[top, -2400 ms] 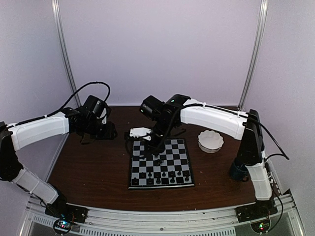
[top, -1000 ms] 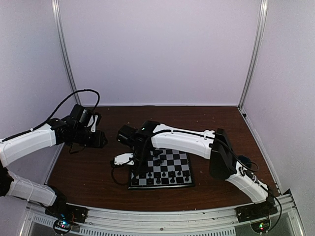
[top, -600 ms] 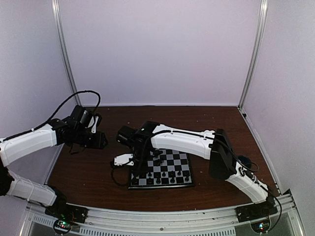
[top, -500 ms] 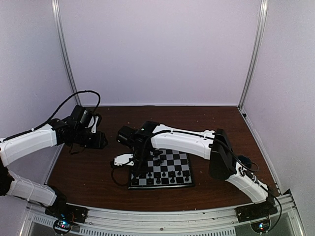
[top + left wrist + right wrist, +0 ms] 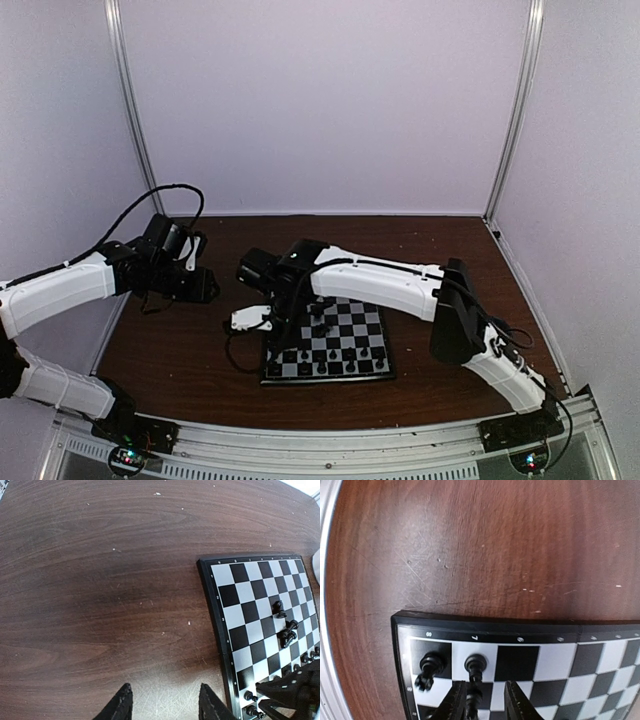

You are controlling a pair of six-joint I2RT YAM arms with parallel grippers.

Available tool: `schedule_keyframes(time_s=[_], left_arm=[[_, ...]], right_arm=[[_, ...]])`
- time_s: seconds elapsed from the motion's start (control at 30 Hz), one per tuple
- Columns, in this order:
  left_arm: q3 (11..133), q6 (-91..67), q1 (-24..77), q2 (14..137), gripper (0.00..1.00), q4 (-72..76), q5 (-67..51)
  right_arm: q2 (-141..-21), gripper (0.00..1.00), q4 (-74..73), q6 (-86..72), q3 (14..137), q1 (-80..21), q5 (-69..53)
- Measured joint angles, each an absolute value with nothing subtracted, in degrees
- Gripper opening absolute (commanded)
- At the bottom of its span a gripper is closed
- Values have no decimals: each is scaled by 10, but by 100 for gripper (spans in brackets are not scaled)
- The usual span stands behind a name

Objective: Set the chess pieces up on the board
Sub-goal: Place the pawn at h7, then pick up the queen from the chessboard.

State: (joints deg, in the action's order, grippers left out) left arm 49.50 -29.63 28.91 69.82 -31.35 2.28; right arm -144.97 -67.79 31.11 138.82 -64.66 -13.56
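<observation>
Arms: two, white and black, both reaching in over the brown surface (image 5: pixel 440 260).
Board: one. The board (image 5: pixel 350 340) lies flat on the surface, toward the near middle, partly under the right arm.
Chess pieces: the chess pieces (image 5: pixel 279 609) are all on the board. Three are close together out in its middle. The rest form two rows along the near edge, too small from overhead to count.
Corner count: the right wrist view shows two pieces side by side in the end squares of those rows, by the printed 8 and 7.
Left hand: one. The left hand (image 5: pixel 166 705) hovers over bare surface to the left of the board, well apart from every piece. Its fingers are spread, with only wood grain showing between them.
Right hand: one. The right hand (image 5: pixel 485 702) is low over the board's near left corner, its fingers parted. A small dark shape stands in the gap, close to one finger. I cannot tell whether it touches that finger, or whether it is a third piece or the foot of the one above it.
Hidden: from overhead the right arm covers the board's far left part.
Cut off: both wrist views crop their fingers at the bottom edge, and the left wrist view crops the board at the right.
Hard to make out: in the left wrist view the right hand's dark bulk blocks part of the near rows.
</observation>
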Motion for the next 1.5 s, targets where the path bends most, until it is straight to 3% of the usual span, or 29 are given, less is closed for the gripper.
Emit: schedule_keyframes(time_s=[0.3,0.53,0.8,1.17,1.5], left_arm=[[517,-292,289,716,44,-316,-5],[522,-279,291,723,44,-283,-95],[532,-262,345,747,44,-241,-155],[557,-253,382,779,44,-246,-150],[557,-254,383,776,44,-247,-135]], right_arm=[[-1326,29,-674,316,1336,-639,-127],[-1217,29,-634,331,1195,-573,-151],[-1194,41,-580,406,1029,-478,-180],[-1215,47,-553,471,1035,-474,-180],[-1276,46,-552,492,1074,-474,-180]])
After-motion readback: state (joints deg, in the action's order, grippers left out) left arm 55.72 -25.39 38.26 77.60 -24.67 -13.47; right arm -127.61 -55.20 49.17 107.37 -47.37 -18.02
